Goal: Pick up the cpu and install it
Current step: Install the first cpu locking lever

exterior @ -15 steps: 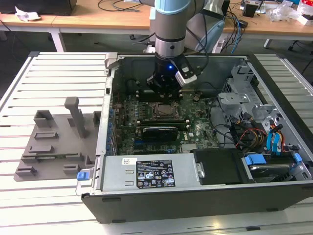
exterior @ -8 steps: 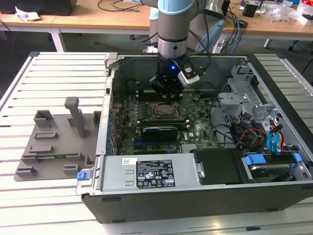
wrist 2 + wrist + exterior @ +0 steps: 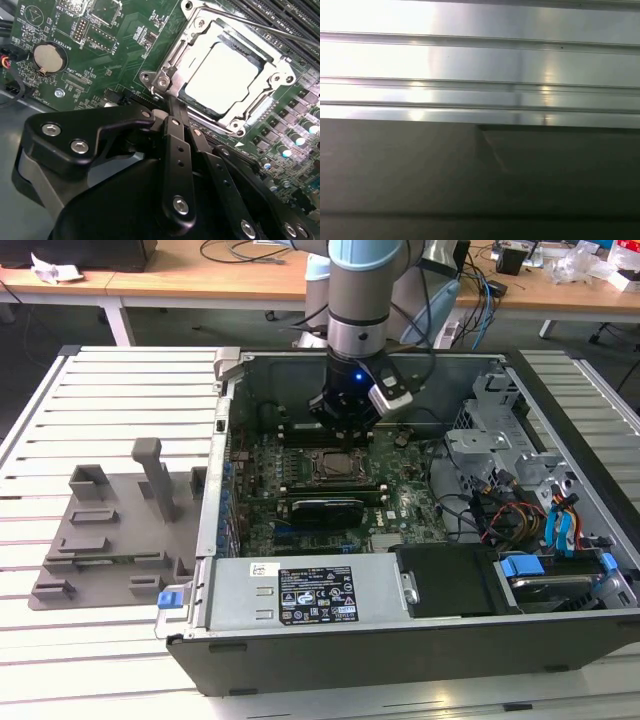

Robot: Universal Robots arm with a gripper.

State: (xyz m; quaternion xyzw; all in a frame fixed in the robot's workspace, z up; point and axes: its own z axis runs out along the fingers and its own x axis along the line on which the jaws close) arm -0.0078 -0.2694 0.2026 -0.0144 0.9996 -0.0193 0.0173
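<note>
The cpu (image 3: 227, 75), a thin, stiff, light silver-topped square chip, sits in its metal socket frame (image 3: 175, 55); we judge it fragile, best held by its edges. The black gripper (image 3: 180, 125) hovers beside it, jaws narrow, holding nothing.

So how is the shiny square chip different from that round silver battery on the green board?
The chip is square, while the battery is round. The chip looks much bigger than the battery. The chip sits inside a metal frame held by screws, while the battery rests in a small holder straight on the board. Both are silver, lie flat and sit on the same green board.
</note>
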